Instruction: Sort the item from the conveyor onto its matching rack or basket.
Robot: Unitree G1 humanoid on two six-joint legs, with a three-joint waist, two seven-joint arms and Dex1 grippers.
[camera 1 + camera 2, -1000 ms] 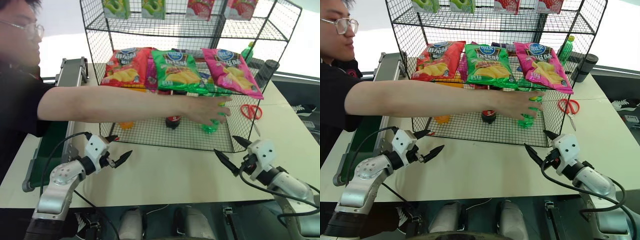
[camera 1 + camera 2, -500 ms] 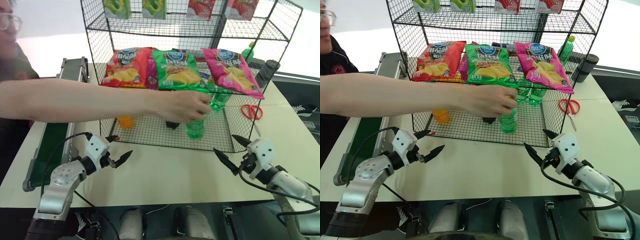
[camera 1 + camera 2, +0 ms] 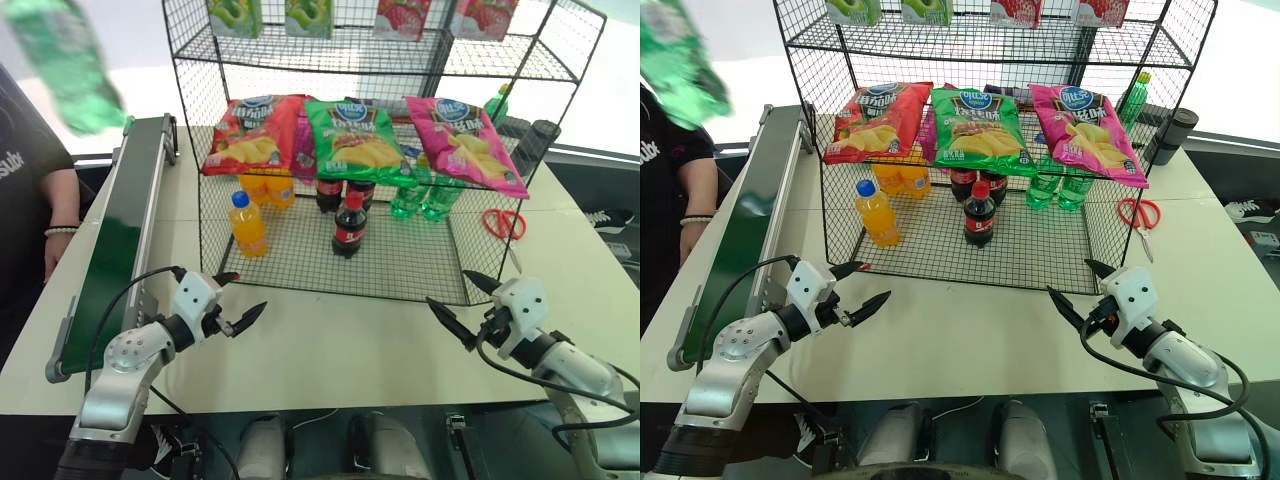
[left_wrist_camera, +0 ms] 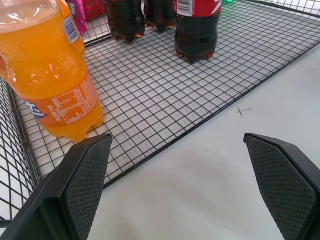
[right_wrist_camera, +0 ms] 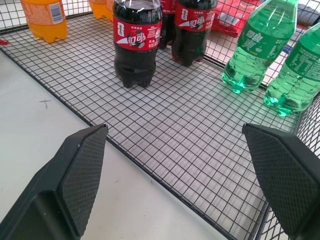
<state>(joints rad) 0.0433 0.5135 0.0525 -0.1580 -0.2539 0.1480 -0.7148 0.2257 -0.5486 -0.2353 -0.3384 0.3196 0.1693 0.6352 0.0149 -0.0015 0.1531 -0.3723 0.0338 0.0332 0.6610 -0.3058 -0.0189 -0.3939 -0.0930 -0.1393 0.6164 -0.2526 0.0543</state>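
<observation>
Hold left gripper (image 3: 240,300) and right gripper (image 3: 452,303) wide apart, empty, above table (image 3: 340,345); await green bottle (image 3: 70,62), blurred high beside conveyor (image 3: 125,225); then grasp mid-body, place upright in rack (image 3: 400,265).

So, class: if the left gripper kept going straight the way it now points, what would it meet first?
Probably the front edge of the rack. The open left gripper points over bare table at its mesh floor, between the orange bottle and a cola bottle. Depth is unclear.
</observation>
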